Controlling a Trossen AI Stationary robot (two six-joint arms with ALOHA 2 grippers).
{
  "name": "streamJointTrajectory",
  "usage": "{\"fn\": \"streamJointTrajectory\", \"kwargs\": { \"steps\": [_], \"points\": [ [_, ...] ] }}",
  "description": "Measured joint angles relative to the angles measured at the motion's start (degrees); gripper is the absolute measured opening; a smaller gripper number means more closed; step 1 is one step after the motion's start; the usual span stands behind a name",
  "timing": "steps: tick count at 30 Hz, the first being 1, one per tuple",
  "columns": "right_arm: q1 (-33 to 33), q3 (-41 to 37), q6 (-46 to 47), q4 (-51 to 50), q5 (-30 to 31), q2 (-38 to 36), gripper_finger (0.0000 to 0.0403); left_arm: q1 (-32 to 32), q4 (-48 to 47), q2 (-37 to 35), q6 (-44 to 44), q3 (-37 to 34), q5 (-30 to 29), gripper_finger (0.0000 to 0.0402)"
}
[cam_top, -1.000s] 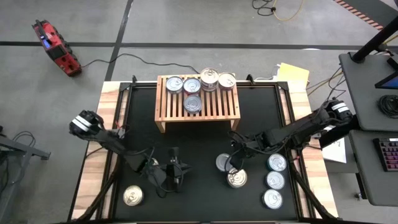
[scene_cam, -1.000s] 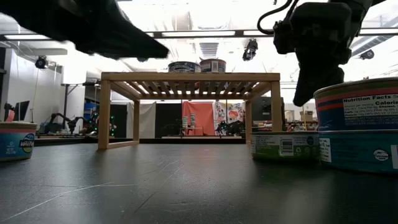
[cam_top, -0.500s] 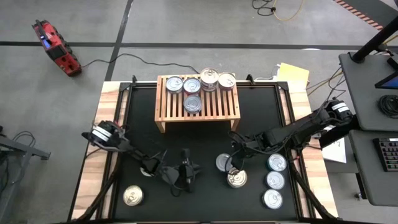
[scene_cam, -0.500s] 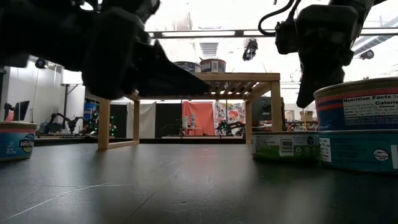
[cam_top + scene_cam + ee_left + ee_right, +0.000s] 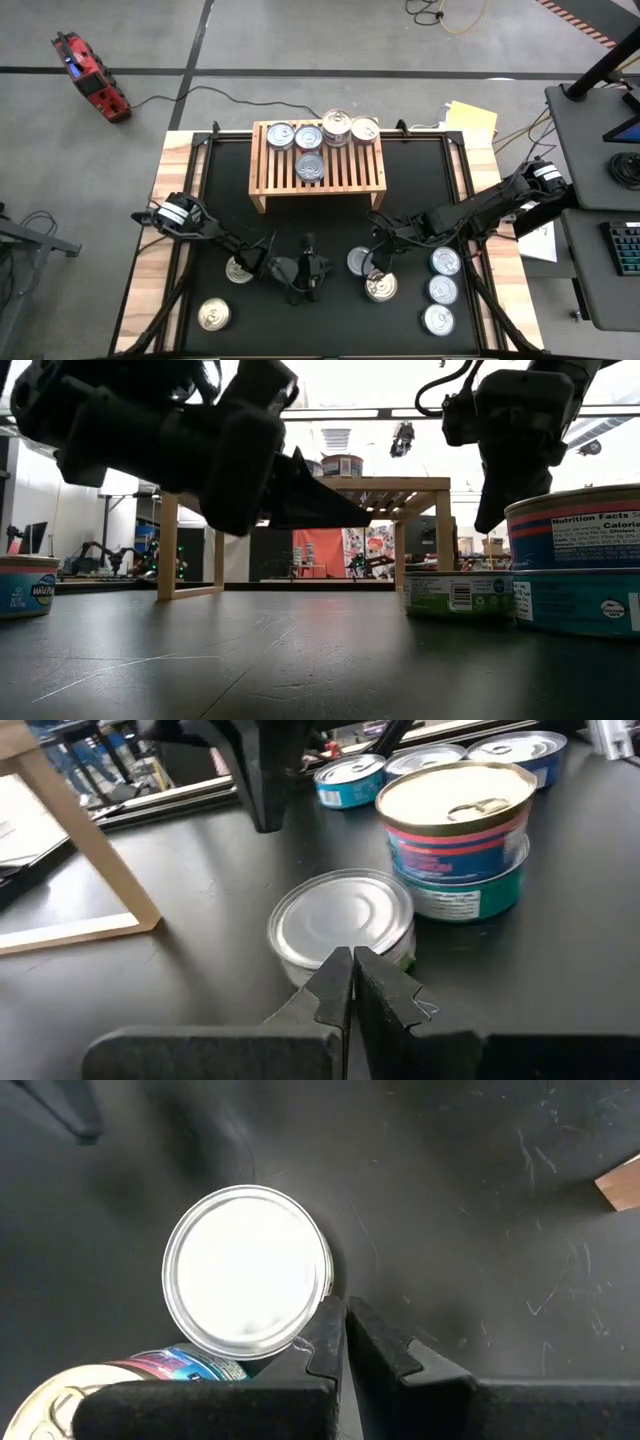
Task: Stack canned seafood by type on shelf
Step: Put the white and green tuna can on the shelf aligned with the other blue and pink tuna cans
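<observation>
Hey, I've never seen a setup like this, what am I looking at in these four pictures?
Two robot arms work at a black table. One picture looks straight down, one sits at tabletop level, and two come from cameras on the arms' wrists. A wooden shelf carries several seafood cans; more cans stand loose on the table. The left pincer and the right pincer are both shut and hold nothing, each near a flat silver-lidded can.
</observation>
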Motion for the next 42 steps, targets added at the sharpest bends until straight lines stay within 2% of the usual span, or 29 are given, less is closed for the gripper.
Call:
{"fn": "streamJointTrajectory", "kwargs": {
  "steps": [6,12,16,25,29,35,42],
  "points": [
    [0.0,0.0,3.8,0.0,0.0,0.0,0.001,-0.1,0.0,0.6,0.9,1.4,1.3,0.0],
    [0.0,-0.1,4.0,0.4,0.6,0.1,0.0029,0.2,0.6,5.4,2.5,6.9,1.7,0.0],
    [0.0,-0.1,4.2,2.4,0.3,0.1,0.0061,0.2,0.0,9.2,4.5,9.8,1.0,0.0],
    [0.1,-0.1,4.6,2.8,0.4,1.1,0.0175,0.2,0.4,9.3,3.9,9.9,0.5,0.0],
    [0.0,-0.1,4.1,3.0,0.4,2.9,0.0214,0.5,0.6,10.0,3.5,9.9,0.6,0.0],
    [-0.1,-0.2,4.0,3.5,0.0,5.1,0.0243,0.9,1.9,11.2,2.6,10.0,1.0,0.0],
    [-2.1,-0.2,3.1,4.0,-2.7,5.8,0.025,1.6,3.6,13.3,2.8,12.1,1.0,0.0]
  ]
}}
